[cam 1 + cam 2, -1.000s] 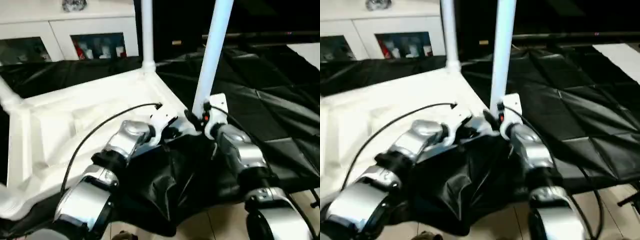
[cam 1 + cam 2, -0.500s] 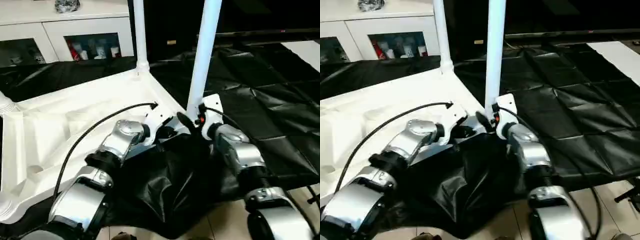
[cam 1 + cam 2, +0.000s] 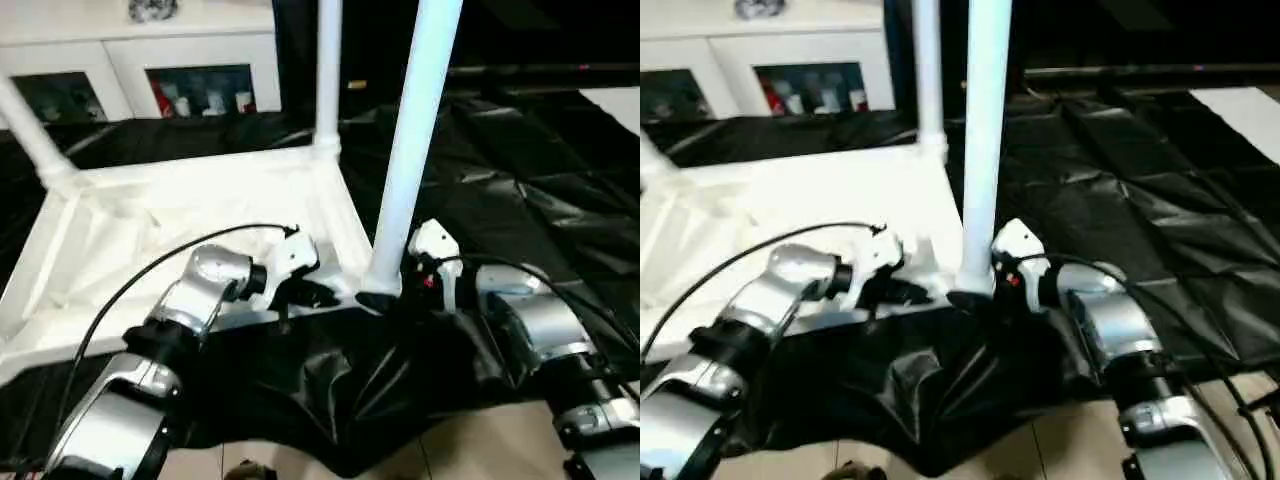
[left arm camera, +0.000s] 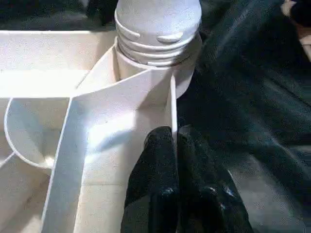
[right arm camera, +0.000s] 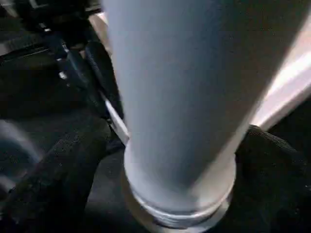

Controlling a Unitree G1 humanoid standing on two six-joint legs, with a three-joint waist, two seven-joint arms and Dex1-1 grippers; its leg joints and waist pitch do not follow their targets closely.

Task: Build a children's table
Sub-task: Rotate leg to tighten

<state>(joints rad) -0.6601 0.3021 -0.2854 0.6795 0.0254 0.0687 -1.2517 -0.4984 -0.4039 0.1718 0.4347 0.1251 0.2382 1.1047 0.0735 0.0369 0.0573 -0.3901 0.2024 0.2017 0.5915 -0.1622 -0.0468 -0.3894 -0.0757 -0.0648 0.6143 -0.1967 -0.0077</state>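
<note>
The white tabletop (image 3: 190, 205) lies upside down on black sheeting, ribs up. Three white legs stand upright in its corner sockets: the near leg (image 3: 412, 150), a far one (image 3: 328, 70) and one at the left (image 3: 30, 130). My left gripper (image 3: 316, 295) is shut on the tabletop's rim wall next to the near corner; in the left wrist view its fingers (image 4: 160, 160) pinch that thin wall just below the leg's threaded base (image 4: 158, 29). My right gripper (image 3: 388, 300) is shut on the near leg (image 5: 180, 97) at its foot, one black finger (image 5: 68, 165) on each side.
Black plastic sheeting (image 3: 530, 200) covers the work surface and hangs crumpled over its front edge (image 3: 340, 400). A white cabinet with glass doors (image 3: 200, 75) stands behind. Light floor (image 3: 480, 450) shows below the front edge. A black cable (image 3: 150, 280) loops over my left forearm.
The tabletop has turned and moved right, bringing more of the left leg into view. My right forearm now lies further right, still at the near leg's foot. My left gripper stays on the rim.
</note>
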